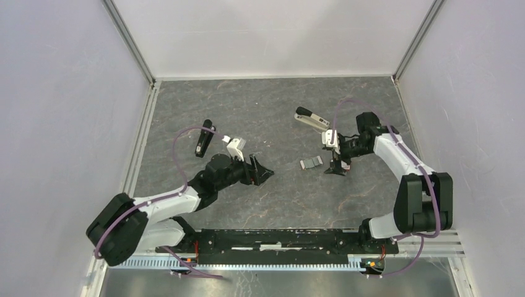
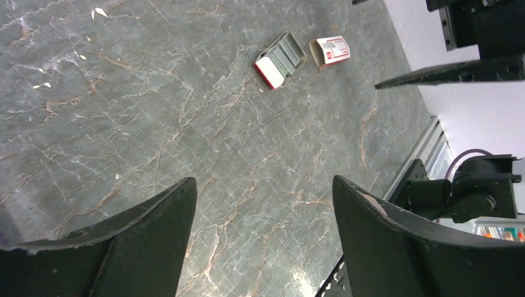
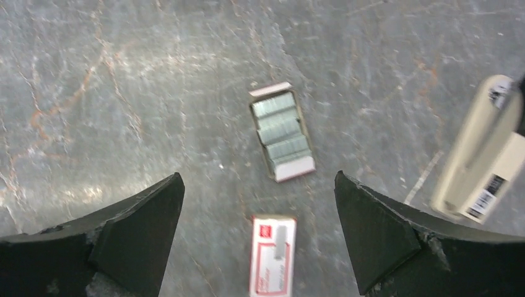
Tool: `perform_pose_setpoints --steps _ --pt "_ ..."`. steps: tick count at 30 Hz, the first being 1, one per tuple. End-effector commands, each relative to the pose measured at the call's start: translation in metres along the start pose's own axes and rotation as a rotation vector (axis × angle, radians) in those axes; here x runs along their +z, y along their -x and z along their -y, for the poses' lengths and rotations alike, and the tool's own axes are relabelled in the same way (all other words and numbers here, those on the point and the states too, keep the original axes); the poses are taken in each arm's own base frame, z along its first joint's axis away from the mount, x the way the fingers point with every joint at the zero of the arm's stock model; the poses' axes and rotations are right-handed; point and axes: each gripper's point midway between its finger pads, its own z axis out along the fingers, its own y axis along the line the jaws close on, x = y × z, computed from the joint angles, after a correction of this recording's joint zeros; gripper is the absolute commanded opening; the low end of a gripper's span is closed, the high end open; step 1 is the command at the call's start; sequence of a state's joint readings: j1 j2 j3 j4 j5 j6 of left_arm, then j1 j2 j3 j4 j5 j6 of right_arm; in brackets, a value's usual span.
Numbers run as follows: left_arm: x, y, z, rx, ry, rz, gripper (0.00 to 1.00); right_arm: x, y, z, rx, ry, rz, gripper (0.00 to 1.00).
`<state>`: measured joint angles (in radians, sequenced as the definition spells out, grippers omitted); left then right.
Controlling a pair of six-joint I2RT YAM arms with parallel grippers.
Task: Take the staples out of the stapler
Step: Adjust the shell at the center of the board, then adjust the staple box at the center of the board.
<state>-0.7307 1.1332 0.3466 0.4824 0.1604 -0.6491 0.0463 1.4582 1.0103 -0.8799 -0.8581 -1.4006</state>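
**Black-ended stapler lies on the far side of the right pincer; both pincers gape**

Grey, veined stone-look table (image 1: 260,99) fills the overhead view. The stapler (image 1: 311,119) lies on it, right of centre and toward the far wall. It is slanted, with a rounded black end pointing far-left and a paler length running toward the right arm. The right pincer (image 1: 337,168) points down at the table on the near side of the stapler, close by but not touching it. An open staple tray (image 1: 306,164) lies just to this pincer's left, and its card sleeve is partly hidden beneath the pincer. The left pincer (image 1: 265,171) hangs low near the middle of the table, well apart from the stapler. A slim black bar (image 1: 203,137) lies beside that arm's wrist, far across from the stapler.

From the left wrist, the two dark fingers stand wide apart with nothing but bare stone between them. The tray, with one red-and-white end, and the sleeve lie ahead near the top of the view. A finger of the other arm cuts in at the upper right.

From the right wrist, the fingers are likewise spread wide and hold nothing. The tray, with rows of silver staples in it, lies between and just beyond the fingertips, and the red-printed sleeve lies nearer the camera. The stapler sits outside the right finger at the frame's edge, partly cut off. It shows a pale beige face with small dark labels, and a strip of black where the frame ends. It is tilted across the view and clear of the finger.
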Motion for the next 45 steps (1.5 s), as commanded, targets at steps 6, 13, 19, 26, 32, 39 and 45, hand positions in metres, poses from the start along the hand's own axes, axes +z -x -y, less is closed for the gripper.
perform_pose_setpoints --steps 6,13,19,26,32,39,45 --pt "0.042 0.007 0.025 -0.063 -0.046 -0.045 0.71 0.021 -0.006 0.051 0.363 -0.175 0.069 0.67" --pt "0.069 -0.003 0.021 -0.05 0.01 -0.095 0.6 0.032 -0.039 0.057 0.717 -0.294 -0.001 0.46" --pt "0.075 -0.004 0.021 -0.03 0.029 -0.096 0.6 0.036 -0.062 0.053 0.797 -0.338 -0.071 0.47" --pt "0.067 -0.006 0.019 -0.03 0.036 -0.089 0.6 0.055 -0.066 0.037 0.895 -0.236 -0.047 0.44" --pt "0.063 -0.006 0.019 -0.028 0.034 -0.085 0.6 0.063 -0.067 0.024 0.944 -0.173 -0.036 0.38" --pt "0.061 -0.007 0.02 -0.027 0.031 -0.084 0.61 0.072 -0.064 0.009 0.976 -0.101 -0.035 0.29" --pt "0.066 -0.008 0.017 -0.012 0.039 -0.088 0.61 0.078 -0.057 -0.002 0.961 -0.069 -0.042 0.25"
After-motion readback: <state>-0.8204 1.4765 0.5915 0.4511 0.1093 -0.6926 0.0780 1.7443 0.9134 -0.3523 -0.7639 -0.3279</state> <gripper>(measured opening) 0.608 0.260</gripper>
